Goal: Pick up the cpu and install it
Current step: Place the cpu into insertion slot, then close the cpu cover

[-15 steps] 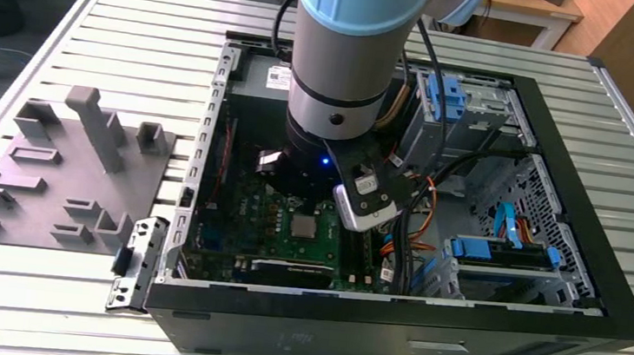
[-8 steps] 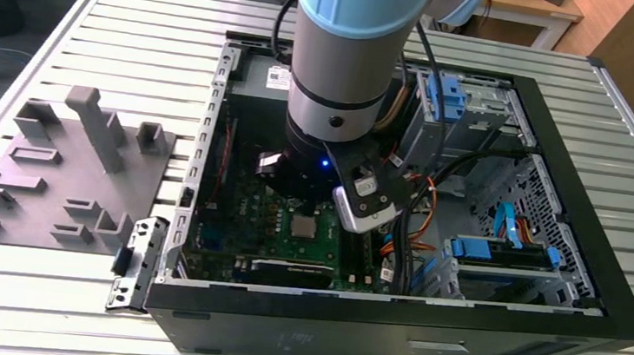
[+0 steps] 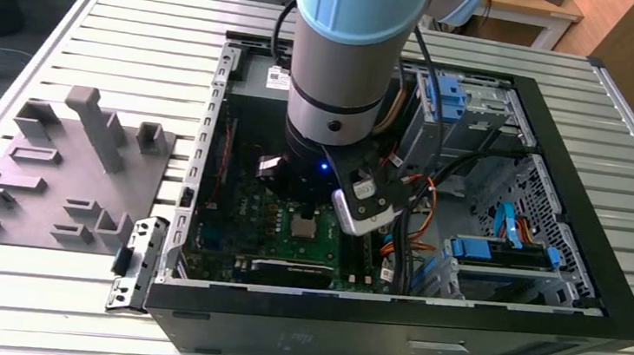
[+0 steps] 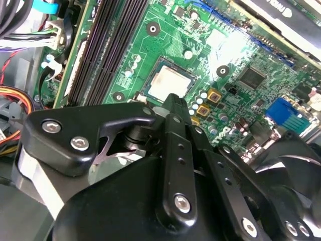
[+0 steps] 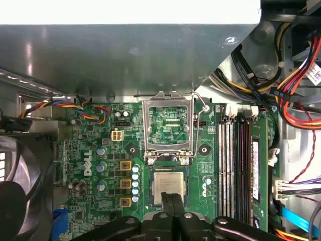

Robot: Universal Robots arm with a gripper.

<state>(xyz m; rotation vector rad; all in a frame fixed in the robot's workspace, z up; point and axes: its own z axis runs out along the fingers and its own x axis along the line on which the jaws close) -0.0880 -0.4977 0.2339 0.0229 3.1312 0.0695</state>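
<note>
We see the tool (image 5: pixel 172 197), fingers closed together, just above the cpu (image 5: pixel 168 183) lying in the motherboard (image 5: pixel 95 133) socket.

I am seeing a white logo (image 5: pixel 88 163) printed on the green motherboard (image 5: pixel 80 145), just beside the cpu (image 5: pixel 168 187); the cpu's own fine print is looking too small for me to read.

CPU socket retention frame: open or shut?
Open. The retention frame is flipped back off the cpu, whose metal top lies bare.
</note>
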